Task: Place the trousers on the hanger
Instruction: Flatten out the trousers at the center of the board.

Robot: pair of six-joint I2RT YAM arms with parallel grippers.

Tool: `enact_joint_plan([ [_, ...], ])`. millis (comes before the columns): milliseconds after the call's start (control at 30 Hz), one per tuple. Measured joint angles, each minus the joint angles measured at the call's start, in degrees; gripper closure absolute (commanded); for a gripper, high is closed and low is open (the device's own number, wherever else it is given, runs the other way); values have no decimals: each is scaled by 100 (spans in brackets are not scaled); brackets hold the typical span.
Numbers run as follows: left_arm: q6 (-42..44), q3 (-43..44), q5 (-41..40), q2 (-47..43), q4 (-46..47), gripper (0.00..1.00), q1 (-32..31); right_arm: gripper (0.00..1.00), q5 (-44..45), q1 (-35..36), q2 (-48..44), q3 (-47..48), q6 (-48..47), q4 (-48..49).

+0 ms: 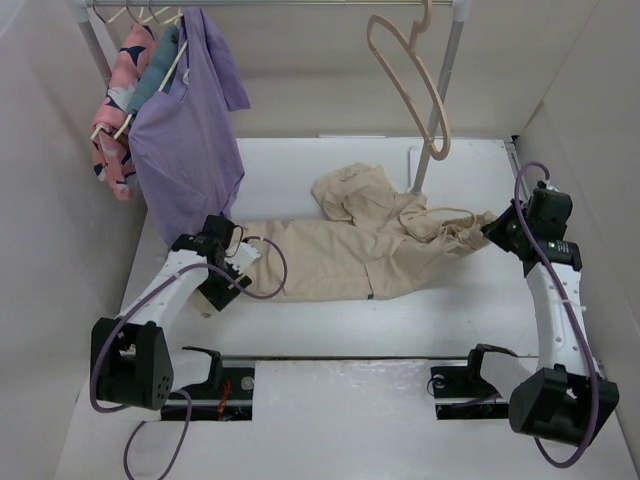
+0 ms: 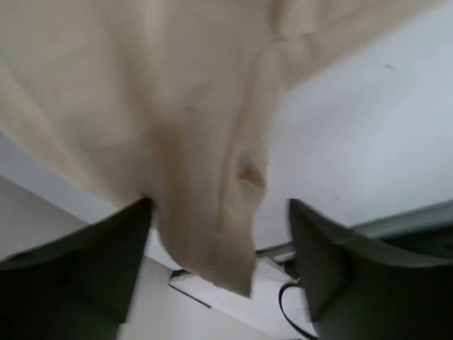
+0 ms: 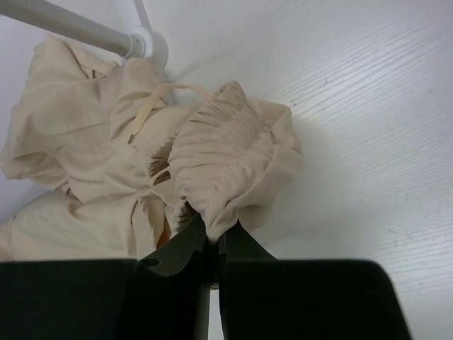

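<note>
Clenched, my right jaws pinch the trousers by the waistband; left jaws gape, released. Such a thin pinch could slip on lifting.

Bright, soft, even light; shadows are faint. The left wrist view is blurred throughout; the right wrist view shows the trousers sharply.

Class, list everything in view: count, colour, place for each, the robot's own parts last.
trousers: 1, beige, across the table
hanger: 1, pale pink, hanging upper right
shirt: 1, purple, hanging upper left
patterned garment: 1, pink, leftmost on the rail
third garment: 1, blue-grey, between those two
rail: 1, grey, at the back
table: 1, white, underneath
left gripper: 1, black, open at the trousers' left end
right gripper: 1, black, shut on the waistband
</note>
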Motion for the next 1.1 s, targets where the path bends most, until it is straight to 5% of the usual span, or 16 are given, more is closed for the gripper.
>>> enact_joint_plan([
  [67, -103, -192, -367, 0, 393, 67, 138, 100, -15, -85, 0, 0, 0, 0],
  [100, -125, -273, -527, 0, 540, 100, 216, 100, -22, -136, -2, 0, 2, -2],
  [400, 1346, -516, -2151, -868, 1919, 100, 1193, 100, -151, -588, -376, -354, 354, 81],
  [633, 2485, 188, -2426, -1224, 1554, 100, 1274, 100, 146, -616, -1108, -553, 911, 103],
  [933, 4081, -1547, -2603, -2826, 809, 100, 1038, 100, 546, -643, -1989, -1290, 1602, -162],
  [1100, 5007, -1517, -2736, -3178, 2017, 100, 1342, 100, 83, -645, -1423, -1239, 1692, 212],
])
